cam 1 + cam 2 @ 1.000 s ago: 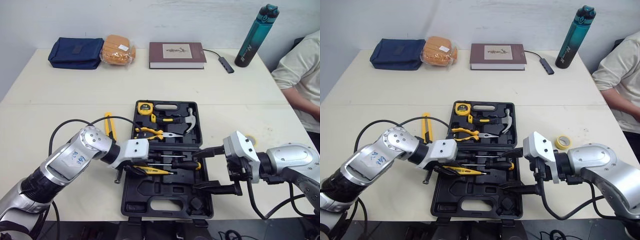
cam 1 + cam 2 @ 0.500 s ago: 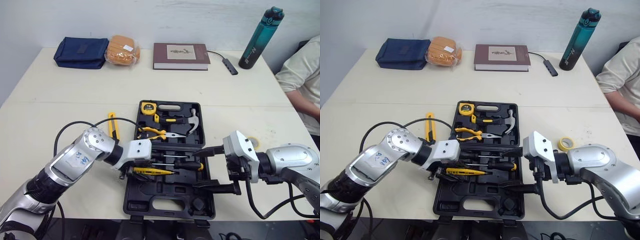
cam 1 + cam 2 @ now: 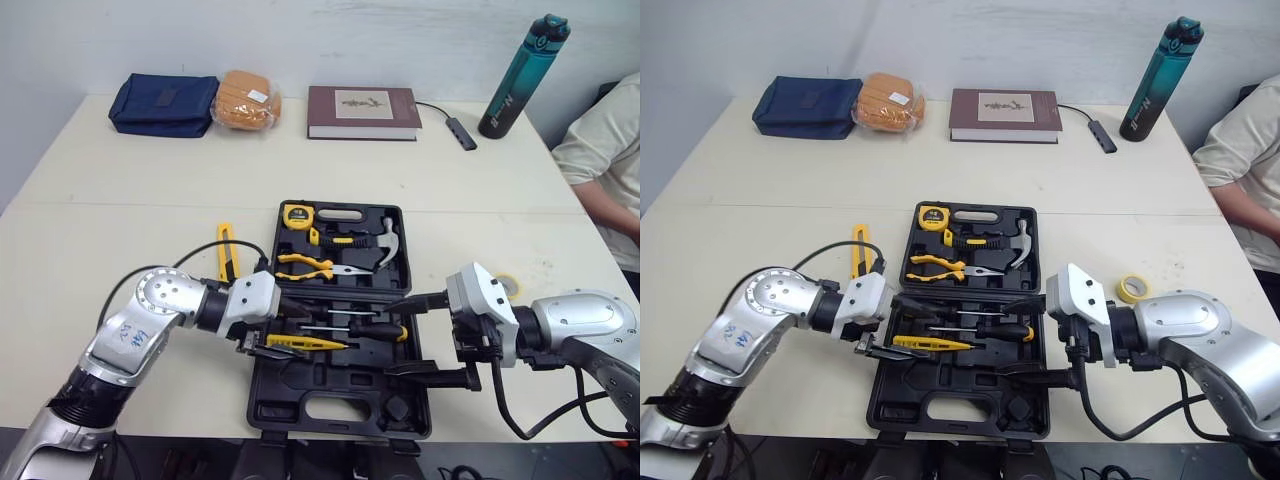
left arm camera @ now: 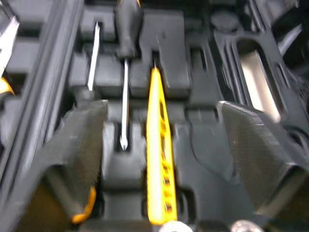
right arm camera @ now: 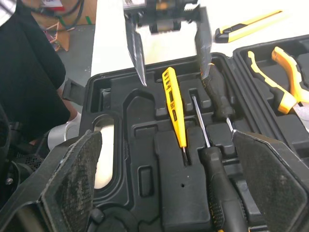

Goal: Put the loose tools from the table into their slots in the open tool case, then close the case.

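Note:
The black tool case (image 3: 300,385) lies open at the table's front middle. It holds a tape measure (image 3: 290,213), a hammer (image 3: 380,245), pliers (image 3: 305,265), screwdrivers (image 3: 365,327) and a yellow tester pen (image 3: 300,343). My left gripper (image 3: 272,330) is open at the case's left edge, its fingers (image 4: 77,164) either side of the pen's end (image 4: 159,193) without touching it. My right gripper (image 3: 415,335) is open over the case's right side. A yellow utility knife (image 3: 224,252) lies loose on the table left of the case. A yellow tape roll (image 3: 1127,287) lies to its right.
Along the far edge stand a navy pouch (image 3: 165,103), an orange package (image 3: 240,98), a book (image 3: 360,110), a USB hub (image 3: 452,128) and a teal bottle (image 3: 520,75). A person's sleeve (image 3: 600,150) is at the right. A black cable (image 3: 180,265) loops off my left arm.
My left gripper has drawn back a little to the left and its fingers now stand wide apart; the yellow tester pen stays in the case. The right arm has not moved.

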Motion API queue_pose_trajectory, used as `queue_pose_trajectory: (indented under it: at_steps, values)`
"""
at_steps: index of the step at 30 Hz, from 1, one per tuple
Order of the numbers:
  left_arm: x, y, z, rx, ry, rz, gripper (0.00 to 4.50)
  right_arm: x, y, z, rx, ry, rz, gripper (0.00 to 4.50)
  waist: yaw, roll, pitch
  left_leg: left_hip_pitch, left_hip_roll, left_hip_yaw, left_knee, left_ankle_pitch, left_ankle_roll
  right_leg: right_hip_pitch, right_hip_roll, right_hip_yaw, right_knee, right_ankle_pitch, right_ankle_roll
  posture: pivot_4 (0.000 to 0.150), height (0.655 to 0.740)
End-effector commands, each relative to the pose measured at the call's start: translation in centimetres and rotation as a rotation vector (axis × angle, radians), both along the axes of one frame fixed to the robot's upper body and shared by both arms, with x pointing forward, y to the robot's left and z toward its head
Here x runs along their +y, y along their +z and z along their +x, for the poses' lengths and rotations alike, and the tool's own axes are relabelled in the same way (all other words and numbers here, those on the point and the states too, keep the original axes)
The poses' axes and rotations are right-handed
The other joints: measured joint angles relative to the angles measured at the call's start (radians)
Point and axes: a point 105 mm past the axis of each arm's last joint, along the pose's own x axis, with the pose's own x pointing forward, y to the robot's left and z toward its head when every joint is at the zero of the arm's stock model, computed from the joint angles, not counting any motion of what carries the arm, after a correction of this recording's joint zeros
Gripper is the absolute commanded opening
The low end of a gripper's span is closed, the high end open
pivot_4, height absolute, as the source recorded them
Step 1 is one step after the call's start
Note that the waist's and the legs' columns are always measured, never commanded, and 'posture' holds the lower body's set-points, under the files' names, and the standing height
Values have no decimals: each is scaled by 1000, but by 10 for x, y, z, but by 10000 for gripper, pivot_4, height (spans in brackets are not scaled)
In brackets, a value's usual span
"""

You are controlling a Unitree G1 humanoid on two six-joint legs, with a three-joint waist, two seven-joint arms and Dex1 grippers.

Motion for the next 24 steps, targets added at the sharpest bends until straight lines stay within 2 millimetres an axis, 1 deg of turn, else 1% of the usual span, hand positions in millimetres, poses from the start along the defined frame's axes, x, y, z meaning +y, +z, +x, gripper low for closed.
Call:
queue_pose_trajectory:
  at_steps: [1,2,4,5,11,15,24]
  values:
    - [1,5,-1,-32,-27,-68,16151,3,8,-1,-41,17,25,45000,0,0,0,0,0,0,0,0,0,0,0,0,0,0,0,1500,7400]
    - [1,2,0,-42,-25,-65,12036,3,8,0,-42,17,26,45000,0,0,0,0,0,0,0,0,0,0,0,0,0,0,0,1500,7400]
    - [1,-2,2,-61,-24,-65,2324,4,9,1,-43,15,28,45000,-1,0,0,0,0,0,0,0,0,0,0,0,0,0,0,1500,7400]
    - [0,-4,3,-67,-25,-63,713,4,9,1,-43,15,29,45000,-2,0,0,0,0,0,0,0,0,0,0,0,0,0,0,1500,7400]
    - [-1,-16,5,-80,-35,-29,713,4,10,1,-40,16,27,45000,-1,0,0,0,0,0,0,0,0,1,0,-1,0,0,0,1500,7400]
    - [0,-21,9,-69,0,-8,713,4,10,2,-40,14,28,45000,-1,0,0,1,0,-1,0,0,0,1,0,-1,0,0,0,1500,7400]
    - [5,-44,9,-92,-19,143,713,3,10,4,-42,6,27,45000,-3,0,0,2,0,-2,0,0,0,4,0,-2,-1,0,0,1500,7400]
